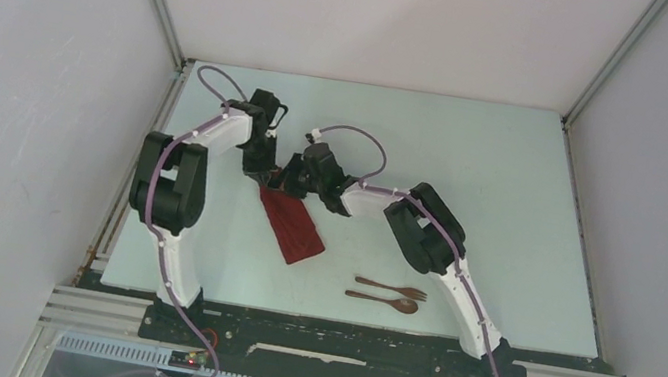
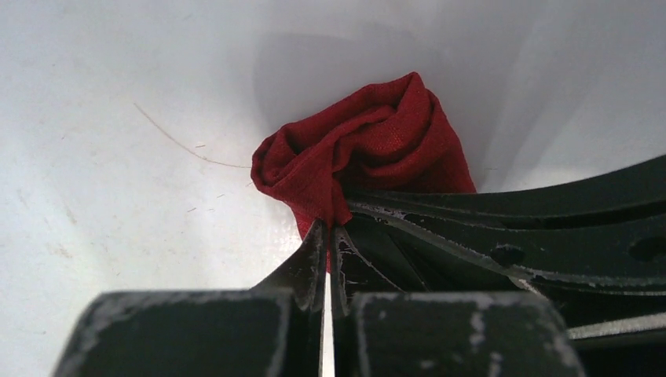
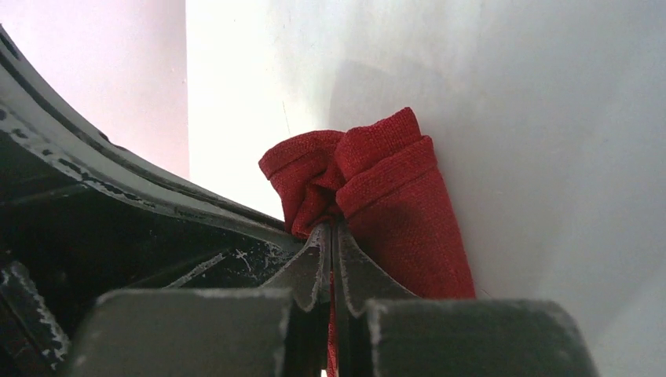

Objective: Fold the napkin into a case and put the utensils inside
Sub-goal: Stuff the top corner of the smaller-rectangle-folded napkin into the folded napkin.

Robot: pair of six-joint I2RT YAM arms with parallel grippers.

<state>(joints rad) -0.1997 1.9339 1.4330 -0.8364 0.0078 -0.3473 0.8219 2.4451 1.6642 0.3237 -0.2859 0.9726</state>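
Two hands pinch one end of the dark red cloth napkin; the rest lies below them on the counter. The left hand is clamped on it, the right hand too. Folding seems half done. Next, smooth it flat, then fetch the small brown wooden fork and spoon, right of both hands.

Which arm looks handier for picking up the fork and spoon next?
Probably the right. The fork and spoon lie on its side, near its forearm. Left gripper and right gripper are both shut on the napkin, so either must release first.
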